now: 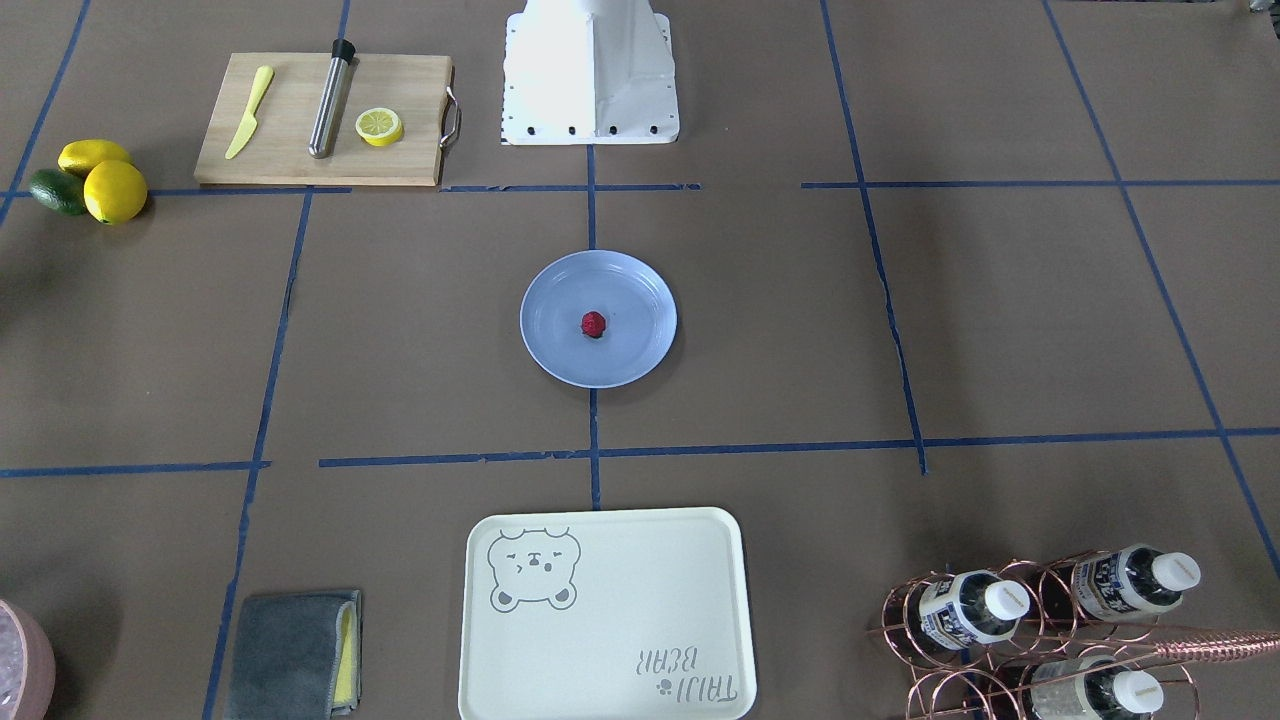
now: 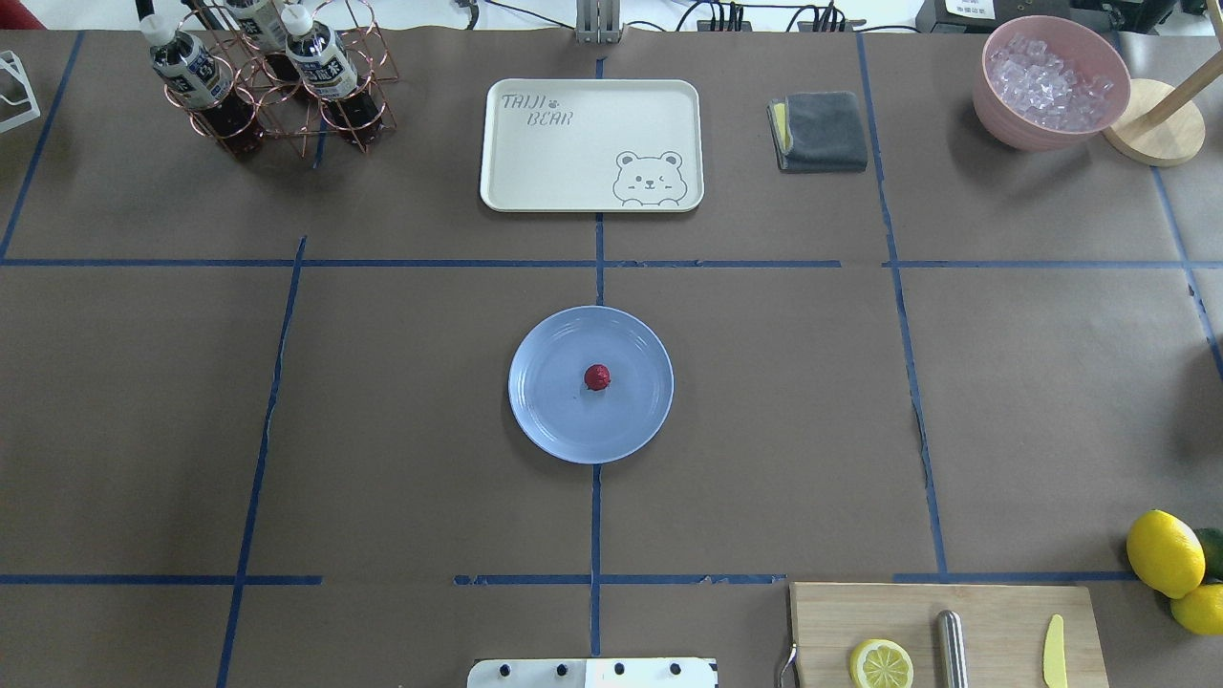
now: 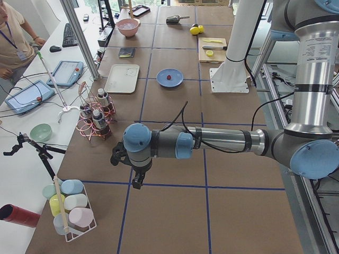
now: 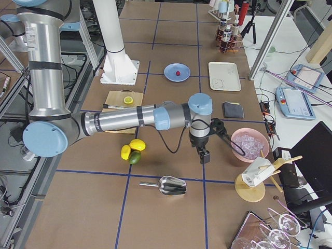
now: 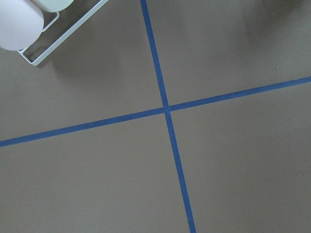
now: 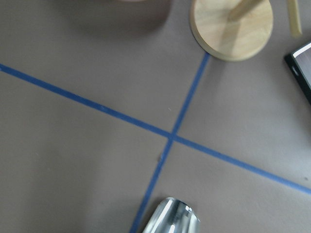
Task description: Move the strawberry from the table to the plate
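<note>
**A:** Where's the berry?

**B:** I see the strawberry (image 2: 597, 376) lying on the plate (image 2: 552, 420), approx dead centre. The plate sits mid-worktop (image 2: 382, 401) on a tape line.

**A:** What's around it?

**B:** On the overhead cam the bear tray (image 2: 535, 153) is at 12 o'clock from the plate. The grey cloth (image 2: 824, 129) is at 1, the bottle rack (image 2: 272, 91) at 11 and the cutting board (image 2: 994, 621) at 5. All are well apart from the plate.

**A:** Fingers?

**B:** I can't tell on either side, wide or narrow. The left fingers (image 3: 137, 184) show only on the side cam. They point down over bare worktop, far from the plate, w/ a rack of pastel cups (image 3: 71, 203) at 7 o'clock. The right fingers (image 4: 204, 157) are likewise side cam only. The ice bowl (image 4: 250, 145) is at 3 o'clock from them and the metal scoop (image 4: 167, 185) at 7.
</note>
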